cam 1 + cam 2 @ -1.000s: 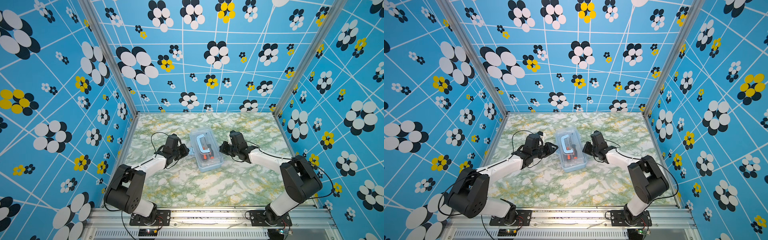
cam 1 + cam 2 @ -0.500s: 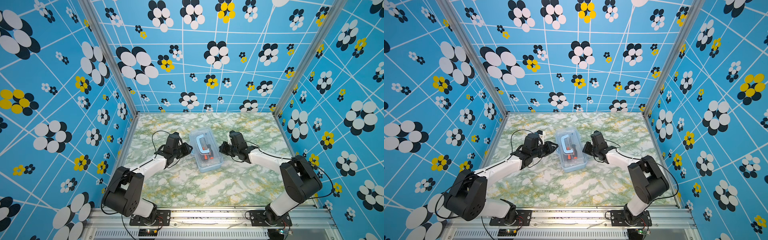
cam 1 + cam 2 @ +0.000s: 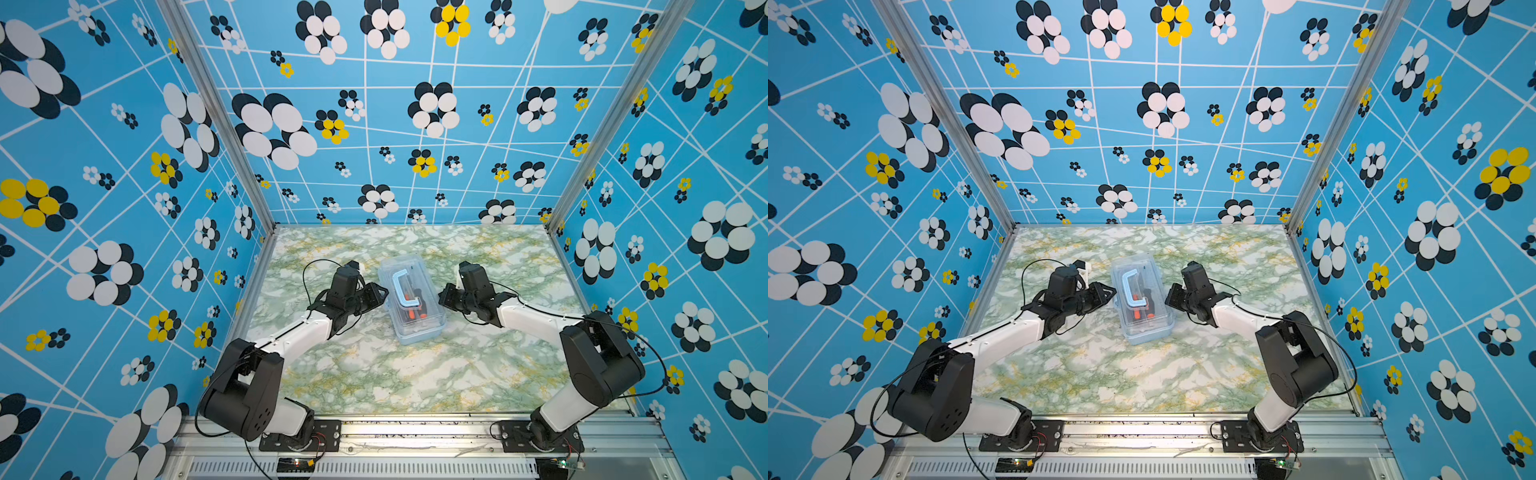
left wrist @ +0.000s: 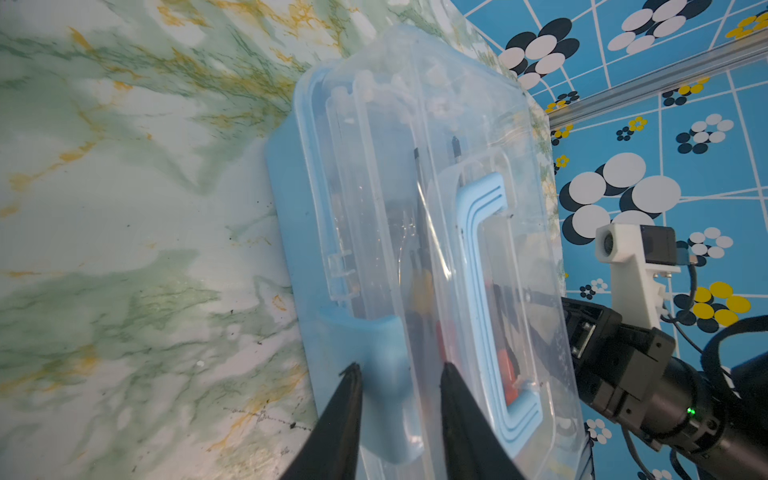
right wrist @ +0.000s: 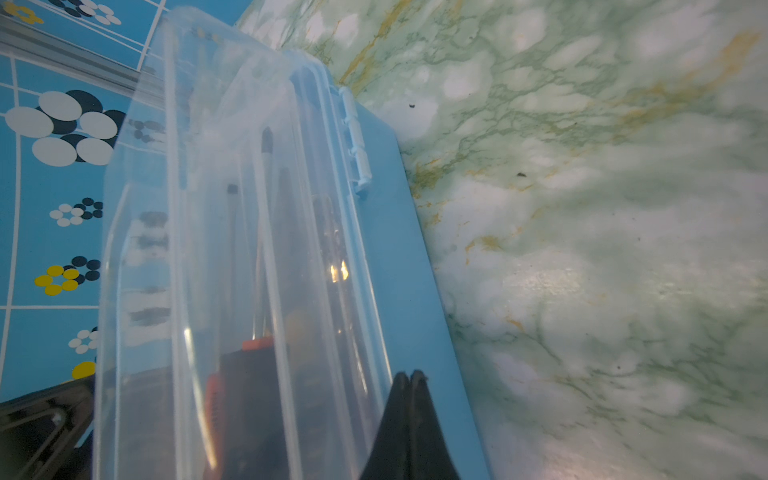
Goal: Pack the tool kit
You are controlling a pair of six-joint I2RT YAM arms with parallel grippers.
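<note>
Straddling the light-blue latch [image 4: 382,345] on one long side of the tool kit box [image 4: 415,166], the left end effector [image 4: 400,372] has its two fingers narrowly parted, one on each side of the tab. Whether they press it I cannot tell. On the opposite long side, the right end effector [image 5: 409,376] has its fingers pinched together with nothing between them, its tips at the box's blue rim near the hinge [image 5: 355,137].

The box is translucent light blue, rectangular with rounded corners. Its clear lid [image 4: 490,124] is down and one blue handle [image 3: 401,286] lies flat on top. Through the plastic show two orange-and-black screwdrivers [image 3: 411,313] and two dark-tipped shafts [image 5: 266,141]. A yellow patch beside them is too blurred to name.

In both top views there is one box [image 3: 1144,328], lying mid-worktop and slightly skewed, between two arms, left [image 3: 299,332] and right [image 3: 536,320]. The worktop [image 3: 415,382] is green-veined marble, enclosed by three blue flower-print walls [image 3: 374,124].
</note>
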